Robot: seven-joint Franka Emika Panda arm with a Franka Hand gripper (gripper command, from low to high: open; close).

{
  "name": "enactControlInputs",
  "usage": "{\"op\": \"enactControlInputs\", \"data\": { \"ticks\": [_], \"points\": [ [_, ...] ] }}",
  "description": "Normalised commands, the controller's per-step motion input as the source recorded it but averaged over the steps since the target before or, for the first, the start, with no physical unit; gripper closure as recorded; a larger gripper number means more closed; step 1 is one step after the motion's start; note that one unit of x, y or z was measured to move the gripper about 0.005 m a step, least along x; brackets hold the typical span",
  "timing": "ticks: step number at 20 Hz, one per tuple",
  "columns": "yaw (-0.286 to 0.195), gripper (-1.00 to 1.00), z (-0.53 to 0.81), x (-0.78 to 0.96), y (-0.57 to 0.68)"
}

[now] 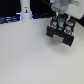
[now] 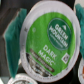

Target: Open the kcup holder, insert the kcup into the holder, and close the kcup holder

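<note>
Overhead, poised above the black boxy kcup holder (image 1: 60, 31) on the pale tabletop (image 1: 30, 60): white robot gripper (image 1: 61, 20), low over the round pod slots. Up close in the wrist view, filling the picture: small white kcup (image 2: 51, 38) with green foil top, printed "Green Mountain" and "Dark Magic". Pincer state: cannot tell. Near the back edge, at the exterior view's left: tall white bottle-like object (image 1: 25, 9).

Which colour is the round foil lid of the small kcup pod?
Green with white lettering, on the kcup; the wrist view shows it best.
</note>
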Motion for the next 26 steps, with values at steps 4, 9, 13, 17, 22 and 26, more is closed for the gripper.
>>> {"op": "enactControlInputs", "data": {
  "ticks": [4, 9, 13, 17, 22, 26],
  "points": [
    [0.002, 1.0, -0.17, 0.04, 0.08],
    [0.009, -1.0, -0.1, 0.07, 0.12],
    [0.027, -1.0, 0.07, 0.1, 0.12],
    [0.038, -1.0, 0.22, 0.12, 0.1],
    [0.044, -1.0, 0.33, 0.19, 0.0],
    [0.055, -1.0, 0.46, 0.29, -0.11]
  ]
}}
